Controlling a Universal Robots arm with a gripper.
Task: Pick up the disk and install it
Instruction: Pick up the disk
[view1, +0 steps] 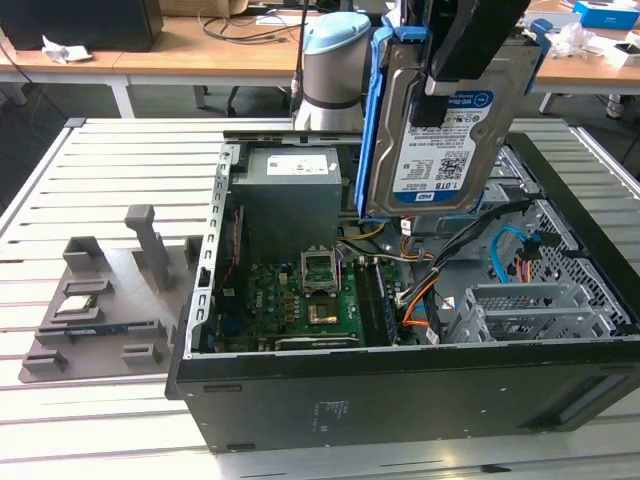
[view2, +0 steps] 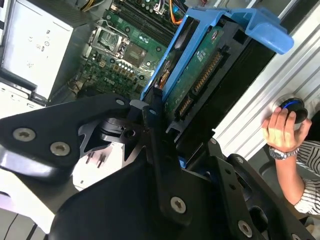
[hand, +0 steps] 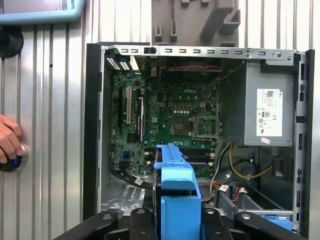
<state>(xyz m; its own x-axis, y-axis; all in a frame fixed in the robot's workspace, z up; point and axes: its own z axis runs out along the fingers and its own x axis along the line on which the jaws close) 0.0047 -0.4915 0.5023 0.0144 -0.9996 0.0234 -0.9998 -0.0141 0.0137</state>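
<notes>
The black gripper (view2: 182, 131) has its jaws clamped on the disk (view1: 440, 140), a flat silver hard drive with a white-and-blue label in a blue plastic caddy frame, held upright in the air. It hangs above the open black desktop computer case (view1: 400, 405), with the green motherboard (view1: 310, 300) and grey metal drive cage (view1: 530, 310) below. A person's hand (view2: 280, 131) rests on a round button (view2: 296, 106) beside the case.

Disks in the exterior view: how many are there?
1: the disk, held by the claw above the open computer case. Others may be hidden inside the case.
</notes>
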